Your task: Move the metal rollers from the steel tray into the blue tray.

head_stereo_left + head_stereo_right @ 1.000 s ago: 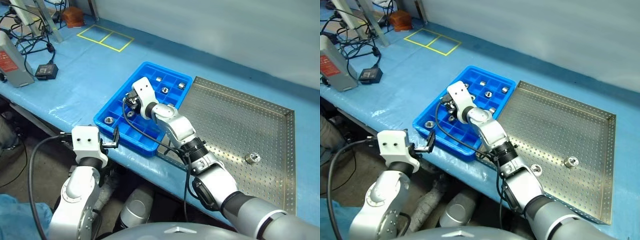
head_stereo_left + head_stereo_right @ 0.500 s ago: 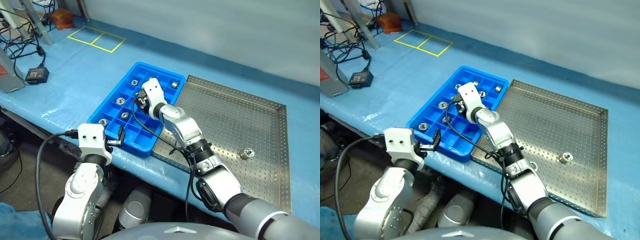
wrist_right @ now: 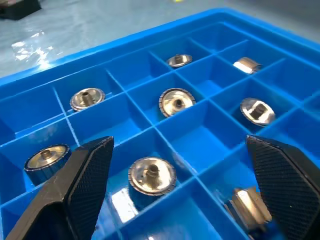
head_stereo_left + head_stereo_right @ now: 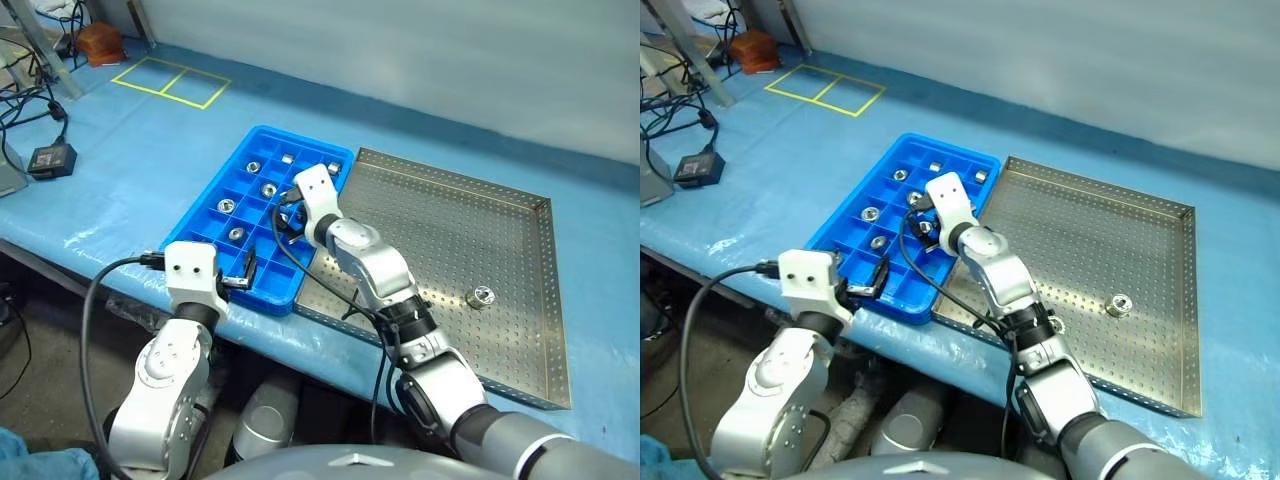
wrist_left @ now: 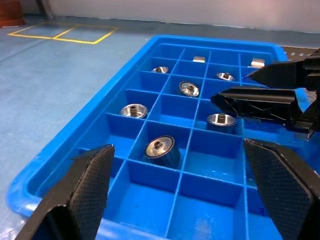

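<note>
Your right gripper [image 4: 289,212] has let go since a second ago: its fingers, then pinched together over the blue tray [image 4: 203,213], now stand spread wide with nothing between them. It also sits nearer the steel tray [image 4: 500,250] side of the blue tray than before (the whole head view has swung too, so judge by the tray cells, not the frame). Your left gripper [image 4: 247,272] is as wide open as it was and empty, hanging just above the blue tray's near rim.

The metal rollers [image 4: 236,234] are mostly in the blue tray already, one to a compartment, spread across the far and middle rows. Two rollers remain on the steel tray's perforated floor, one partly hidden by your right arm, the other well apart from the blue tray and close to the steel tray's right rim.

From the head views you can count the filled cells only roughly. The right wrist view gives you more: between the spread fingers [image 3: 75,185] a roller lies flat in the cell directly below, with others in the neighbouring cells and one partly hidden by the finger on the other side, so how it sits is hard to tell. The left wrist view shows what the right one cannot: the right gripper's black fingers [image 5: 260,102] held above the blue tray's compartments, clear of the rollers beneath.
</note>
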Robot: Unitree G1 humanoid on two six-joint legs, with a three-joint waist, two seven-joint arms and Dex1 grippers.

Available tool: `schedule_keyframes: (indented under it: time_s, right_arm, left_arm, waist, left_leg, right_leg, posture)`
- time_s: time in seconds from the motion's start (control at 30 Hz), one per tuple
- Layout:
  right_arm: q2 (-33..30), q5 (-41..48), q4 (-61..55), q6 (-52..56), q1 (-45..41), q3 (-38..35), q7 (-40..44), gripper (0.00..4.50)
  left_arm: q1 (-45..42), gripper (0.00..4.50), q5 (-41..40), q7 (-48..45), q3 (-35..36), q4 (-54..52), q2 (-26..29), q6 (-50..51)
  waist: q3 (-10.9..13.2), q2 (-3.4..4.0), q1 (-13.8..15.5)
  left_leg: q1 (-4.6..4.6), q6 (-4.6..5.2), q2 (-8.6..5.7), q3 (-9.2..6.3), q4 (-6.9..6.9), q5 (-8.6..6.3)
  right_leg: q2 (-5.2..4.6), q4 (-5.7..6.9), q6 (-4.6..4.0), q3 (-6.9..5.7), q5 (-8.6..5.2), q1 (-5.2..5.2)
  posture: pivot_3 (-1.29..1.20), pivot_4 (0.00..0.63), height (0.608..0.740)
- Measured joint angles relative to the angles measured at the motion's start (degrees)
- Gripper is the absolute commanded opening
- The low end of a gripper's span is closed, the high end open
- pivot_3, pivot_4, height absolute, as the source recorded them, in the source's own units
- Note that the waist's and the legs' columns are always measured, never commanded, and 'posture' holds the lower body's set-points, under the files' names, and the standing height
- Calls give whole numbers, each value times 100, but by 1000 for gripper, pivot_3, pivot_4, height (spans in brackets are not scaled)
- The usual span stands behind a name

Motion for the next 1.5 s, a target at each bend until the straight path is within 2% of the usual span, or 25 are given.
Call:
schedule_keyframes:
  time_s: [0.13,0.33,0.5,0.63,0.87,1.17,1.5]
  right_arm:
    - [-436,18,-1246,587,737,-403,-223,4457]
    - [-552,-94,-2776,1407,1546,-1356,-992,4457]
    - [-374,-250,-3157,1682,1966,-1691,-1526,4457]
    - [-183,-242,-3066,1690,2098,-1709,-1639,4457]
    - [93,-105,-2950,1690,2190,-1670,-1634,4457]
    - [81,-3,-2570,1679,2314,-1671,-1608,4457]
    - [74,39,-2239,1634,2315,-1367,-1518,4457]
  left_arm:
    - [-344,4500,-75,-197,-182,343,98,55]
    - [-914,4500,-100,-662,-707,927,425,33]
    - [-1187,4500,-328,-1159,-1063,1132,513,-98]
    - [-1229,4500,-556,-1620,-1337,1180,669,-156]
    - [-1170,4500,-670,-1800,-1443,1180,828,-151]
    - [-955,4500,-766,-2112,-1684,1123,1311,-133]
    - [-960,4500,-771,-2069,-1703,1069,1343,-57]
  waist:
    - [-7,13,-288]
    - [-19,39,-1153]
    - [-22,45,-1951]
    - [-21,46,-2274]
    - [-21,46,-2325]
    - [-20,45,-2302]
    - [-20,44,-2281]
  left_leg:
    - [10,3,-6,-13,10,1]
    - [23,7,-6,-22,13,3]
    - [65,9,-6,-20,-8,4]
    - [105,10,0,0,-21,4]
    - [121,22,3,28,-7,11]
    - [121,30,3,50,-7,16]
    - [120,31,4,51,-10,16]
  right_leg:
    - [-5,-8,2,-7,1,25]
    - [-4,0,-13,-6,8,38]
    - [-5,8,-31,29,17,55]
    - [7,29,-12,63,-5,64]
    - [13,75,-5,119,-9,50]
    - [-12,76,-9,141,-23,46]
    - [-10,76,-11,143,-25,42]
  posture:
    - [168,150,740]
    - [63,150,740]
    - [5,150,740]
    - [2,150,740]
    - [23,150,740]
    - [43,150,740]
    - [51,150,740]
